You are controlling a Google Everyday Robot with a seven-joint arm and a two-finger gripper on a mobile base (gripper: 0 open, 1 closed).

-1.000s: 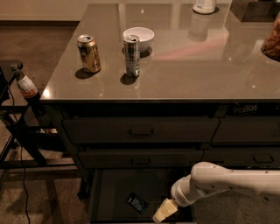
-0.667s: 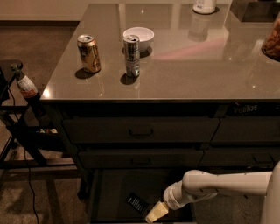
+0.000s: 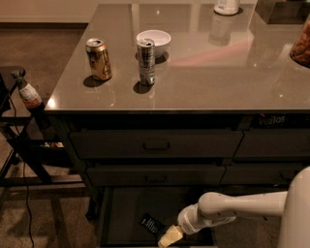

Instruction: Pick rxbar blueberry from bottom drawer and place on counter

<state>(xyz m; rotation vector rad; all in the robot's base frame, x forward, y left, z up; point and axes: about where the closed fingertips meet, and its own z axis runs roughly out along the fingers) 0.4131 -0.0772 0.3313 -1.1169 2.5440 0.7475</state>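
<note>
Since the drop target is the large glossy grey-brown slab counter (image 3: 218, 72), start there: it carries a gold drink can (image 3: 99, 59), a silver drink can (image 3: 146, 62) and a small white bowl (image 3: 154, 41) in its left half, plus a white container (image 3: 226, 6) at the far edge. The near right looks free. Below it, two shallow dark handled drawers (image 3: 156, 144) are closed. The deep dark bottom drawer (image 3: 121, 213) is pulled out, and the only thing I see in it is the small flat dark rxbar blueberry wrapper (image 3: 152, 225), lying flat near the drawer's front, toward the middle. Bowl contents aren't visible from this angle. The white robot arm (image 3: 242, 206) comes in from the right and reaches down into the drawer. Change over the last second: the pale yellow-tipped gripper (image 3: 169, 236) has slid left across the drawer and now sits just beside the bar, at its lower right corner. The bar itself hasn't moved. Touching or not, can't tell; spread or closed, can't tell either. My read: approach is nearly done, grasp not yet made, lift and transfer to the counter all remain. The next move has to catch a thin flat wrapper on a flat floor, so it's easy to shove it instead of catching it.
</note>
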